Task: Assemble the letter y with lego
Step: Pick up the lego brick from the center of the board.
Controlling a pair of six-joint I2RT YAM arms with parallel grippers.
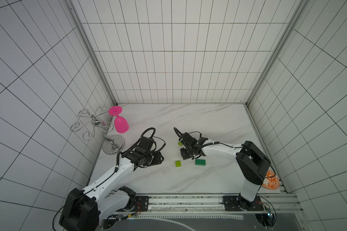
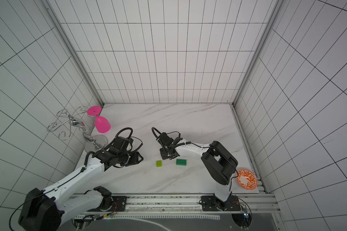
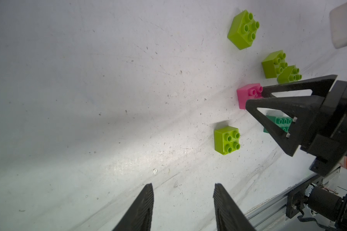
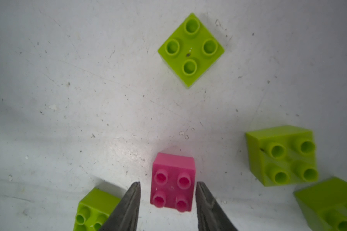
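At ten o'clock from the dark green brick (image 1: 200, 162), the right gripper (image 4: 167, 183) straddles the pink brick (image 4: 173, 174) unclamped, poised to lift it; the left gripper (image 3: 183, 185) idles parted, empty.

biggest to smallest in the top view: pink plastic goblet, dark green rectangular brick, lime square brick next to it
1. pink plastic goblet, clearly largest
2. dark green rectangular brick
3. lime square brick, smallest

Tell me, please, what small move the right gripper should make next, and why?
Probably close the right gripper on the pink brick. In the right wrist view its jaws stand on either side of that brick, with a sliver of table showing between, so it does not look gripped yet. The brick sits studs up, apart from the lime bricks.
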